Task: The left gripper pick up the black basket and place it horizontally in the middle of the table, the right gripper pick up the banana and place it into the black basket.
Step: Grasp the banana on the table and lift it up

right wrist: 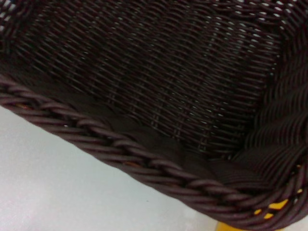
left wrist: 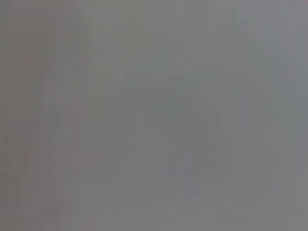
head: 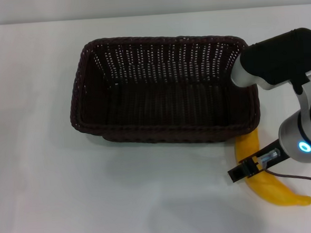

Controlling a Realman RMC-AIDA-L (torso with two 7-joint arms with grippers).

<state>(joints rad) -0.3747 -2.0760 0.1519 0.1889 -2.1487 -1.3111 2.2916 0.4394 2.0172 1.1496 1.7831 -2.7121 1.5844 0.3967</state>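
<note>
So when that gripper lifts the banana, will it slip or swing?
Probably some. The banana has smooth skin, so the right gripper could slide along it. It sits crossways over the curved middle, so the ends may pivot slightly. Lying on the table, it shouldn't roll.

The black basket (head: pixel 164 89) sits upright on the table (head: pixel 43 181), long side across, empty — beyond the right gripper (head: pixel 247 169). The banana (head: pixel 268 186), yellow and curved, lies directly under that gripper — one end touching the basket's near right corner.
</note>
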